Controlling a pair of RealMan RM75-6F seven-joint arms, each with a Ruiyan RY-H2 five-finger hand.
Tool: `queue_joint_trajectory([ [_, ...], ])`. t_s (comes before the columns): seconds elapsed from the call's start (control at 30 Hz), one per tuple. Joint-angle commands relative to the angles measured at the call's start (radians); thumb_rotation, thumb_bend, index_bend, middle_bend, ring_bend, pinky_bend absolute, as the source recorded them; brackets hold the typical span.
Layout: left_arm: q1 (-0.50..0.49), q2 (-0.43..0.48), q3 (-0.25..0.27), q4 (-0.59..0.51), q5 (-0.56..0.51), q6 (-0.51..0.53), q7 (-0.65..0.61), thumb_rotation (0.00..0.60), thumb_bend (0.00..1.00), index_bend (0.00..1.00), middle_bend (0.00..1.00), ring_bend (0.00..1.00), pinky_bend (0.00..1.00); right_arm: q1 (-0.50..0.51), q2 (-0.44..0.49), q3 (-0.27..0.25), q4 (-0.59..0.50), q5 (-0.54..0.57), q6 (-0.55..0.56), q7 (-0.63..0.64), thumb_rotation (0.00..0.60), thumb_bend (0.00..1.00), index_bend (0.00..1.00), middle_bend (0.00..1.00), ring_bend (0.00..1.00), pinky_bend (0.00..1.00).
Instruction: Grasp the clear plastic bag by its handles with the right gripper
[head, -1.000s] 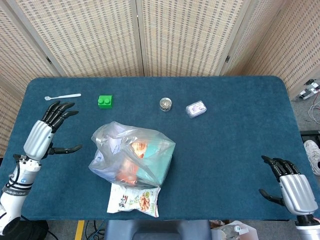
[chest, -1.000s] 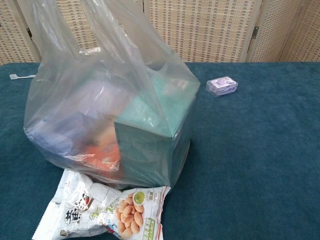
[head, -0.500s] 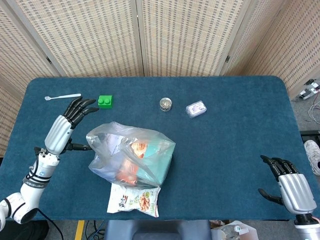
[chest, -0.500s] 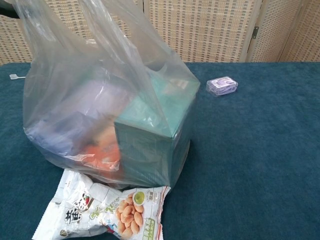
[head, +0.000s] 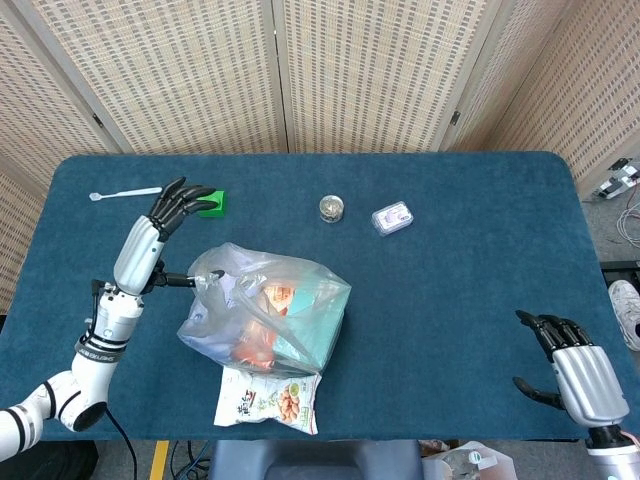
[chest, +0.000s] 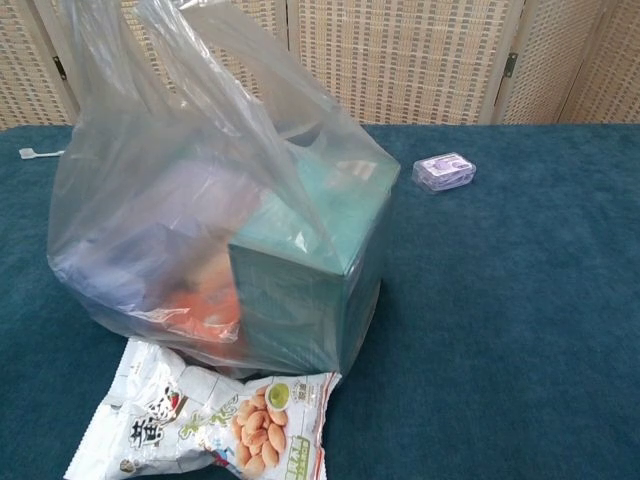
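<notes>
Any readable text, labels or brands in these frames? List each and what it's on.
Snack packet: large printed characters, plus small print; none can be read with certainty.
Clear plastic bag: the teal box and orange item inside show no legible text.
Small clear case: no readable label.
Nothing else carries text.

Clear plastic bag (head: 265, 310) stands filled, centre-left on the table

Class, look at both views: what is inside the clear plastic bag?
Inside the clear plastic bag are a teal box and an orange packet. A pale bluish item behind them is too blurred by the plastic to identify.
</notes>
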Motion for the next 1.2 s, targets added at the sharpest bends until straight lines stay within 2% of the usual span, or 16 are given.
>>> queue_joint_trajectory([
  [0.03,-0.012,-0.01,-0.023,-0.015,-0.03,-0.001,-0.033,0.6,0.06,0.29,0.21,0.17,0.04,0.011,0.003,-0.001,-0.004,-0.013,-0.012,0.007,0.6,0.15,0.17,0.26,0.18,0.23],
  [0.13,-0.018,-0.006,-0.033,-0.025,-0.051,-0.01,-0.056,0.6,0.07,0.32,0.23,0.2,0.04,0.024,0.008,-0.003,-0.009,-0.026,-0.026,0.019,0.6,0.15,0.17,0.26,0.18,0.23],
  [0.27,-0.023,-0.003,-0.044,-0.034,-0.062,-0.007,-0.072,0.6,0.13,0.34,0.25,0.2,0.04,0.041,0.011,-0.001,-0.014,-0.041,-0.039,0.037,0.6,0.15,0.17,0.26,0.18,0.23],
  [0.4,-0.024,0.019,-0.044,-0.043,-0.067,-0.015,-0.058,0.6,0.21,0.35,0.25,0.21,0.05,0.076,0.013,0.001,-0.014,-0.085,-0.057,0.104,0.6,0.15,0.17,0.26,0.18,0.23],
  [0.57,-0.02,0.048,-0.044,-0.058,-0.075,-0.018,-0.021,0.6,0.22,0.35,0.25,0.21,0.05,0.138,0.024,0.002,-0.016,-0.141,-0.097,0.227,0.6,0.15,0.13,0.23,0.17,0.23],
  [0.77,-0.014,0.082,-0.044,-0.094,-0.079,-0.018,0.031,0.6,0.21,0.35,0.25,0.21,0.05,0.277,0.054,-0.013,-0.044,-0.22,-0.193,0.566,0.6,0.13,0.0,0.1,0.08,0.21],
  [0.87,-0.015,0.097,-0.048,-0.114,-0.088,-0.023,0.055,0.6,0.21,0.35,0.25,0.21,0.05,0.353,0.05,-0.016,-0.038,-0.255,-0.229,0.748,0.6,0.11,0.0,0.05,0.04,0.17],
  [1.2,-0.015,0.138,-0.056,-0.158,-0.114,-0.043,0.118,0.6,0.21,0.35,0.25,0.21,0.05,0.565,-0.002,-0.039,-0.015,-0.34,-0.289,1.196,0.6,0.08,0.0,0.01,0.0,0.13],
])
